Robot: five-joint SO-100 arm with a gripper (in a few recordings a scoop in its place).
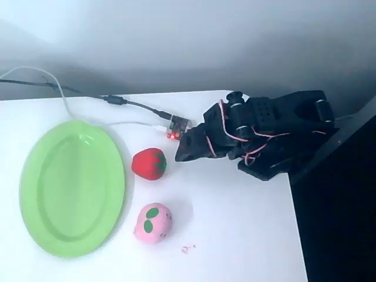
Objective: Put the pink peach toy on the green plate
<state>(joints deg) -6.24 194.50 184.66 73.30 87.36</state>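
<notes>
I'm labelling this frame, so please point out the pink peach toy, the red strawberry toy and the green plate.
Soft rounded pink peach toy (153, 223), overhead view: its pink body.
Small red strawberry toy (148, 163), overhead view: its red middle.
Large light-green oval plastic plate (35, 150), overhead view: its raised rim.

In the overhead view, the black two-finger gripper (183, 154) has its jaws closed. The tiny face on the soft rounded pink peach toy (154, 223) cannot be made out.
</notes>
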